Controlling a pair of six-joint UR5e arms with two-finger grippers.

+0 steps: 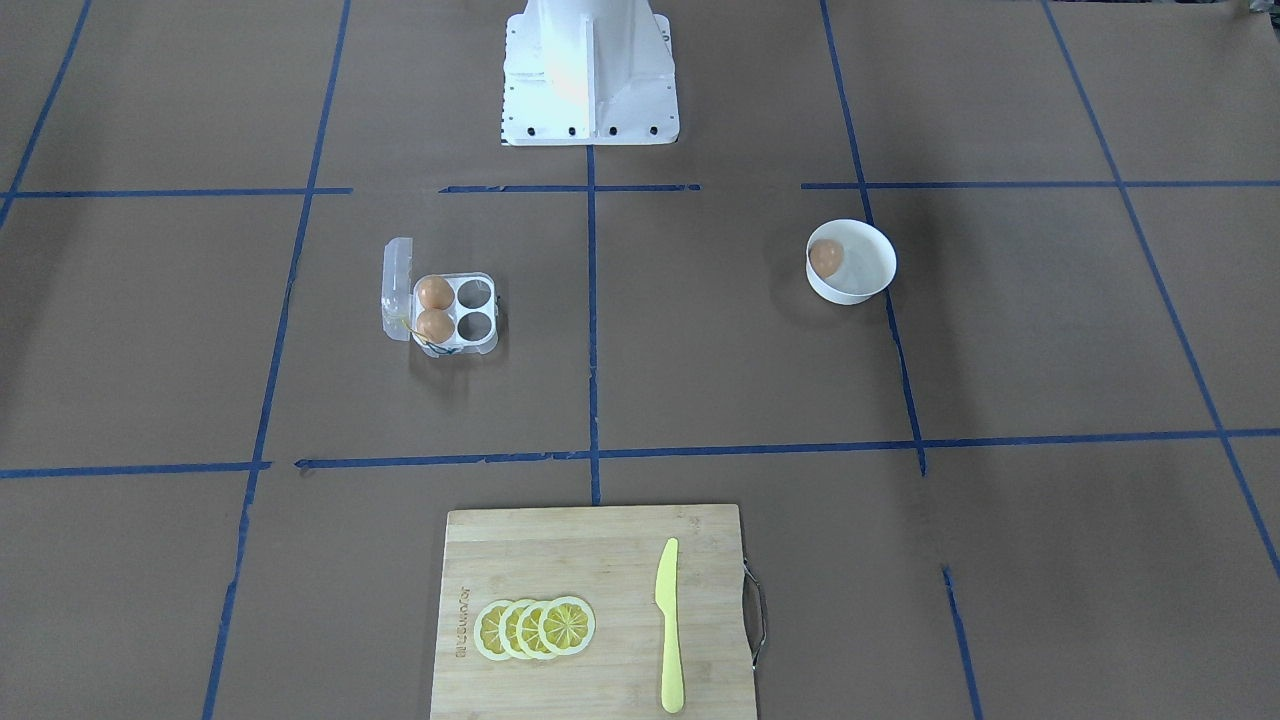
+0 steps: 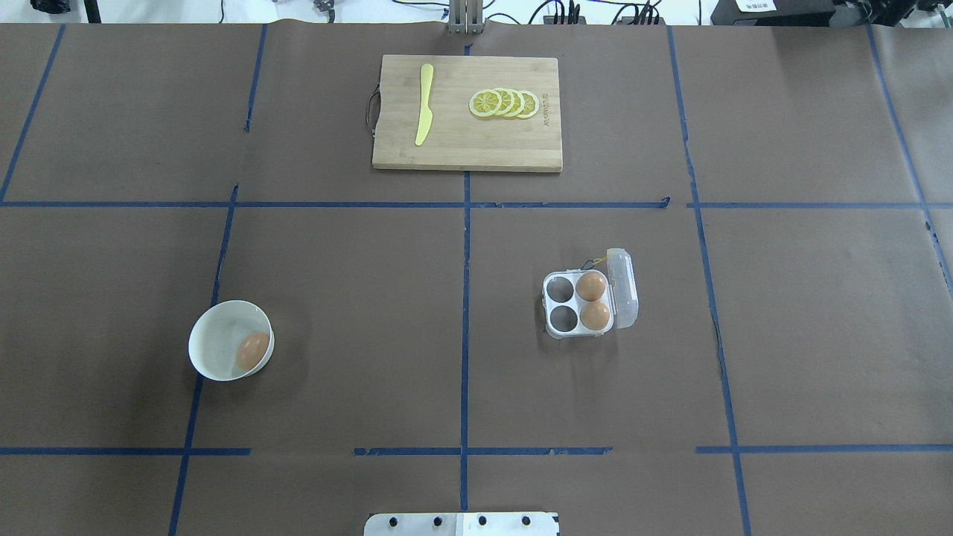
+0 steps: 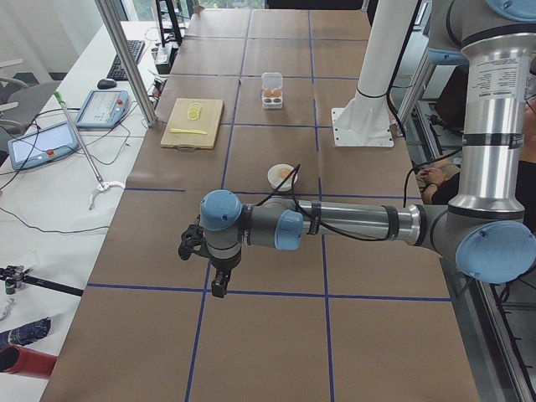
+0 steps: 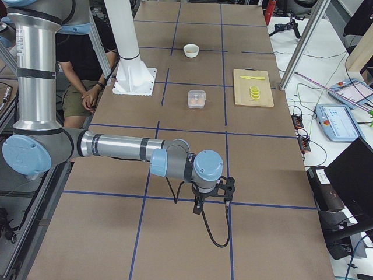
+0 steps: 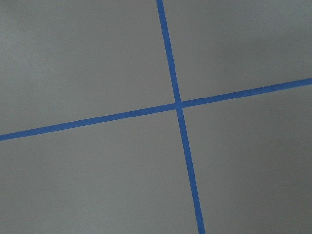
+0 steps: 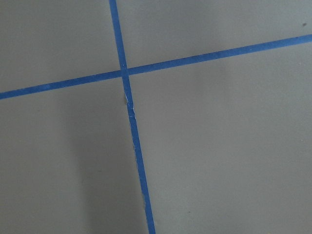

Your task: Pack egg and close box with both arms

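Note:
The clear four-cell box [image 2: 560, 318] stands right of centre in the overhead view with its lid [image 2: 622, 289] open. Two orange-brown eggs [image 2: 592, 285] fill its right-hand cells and the two left cells are empty. A third egg [image 2: 252, 350] lies in a white bowl [image 2: 212, 346] at the left. In the front-facing view the box [image 1: 477, 322] is at the left and the bowl [image 1: 872, 240] with its egg [image 1: 826, 257] at the right. My left gripper [image 3: 191, 244] and right gripper [image 4: 211, 192] hang over bare table far from both; I cannot tell whether they are open or shut.
A wooden cutting board [image 2: 461, 149] with lemon slices [image 2: 505, 103] and a yellow knife [image 2: 424, 104] lies at the table's far side. The white pedestal [image 1: 588, 70] stands at the robot side. A seated person [image 4: 87, 76] is beside the table.

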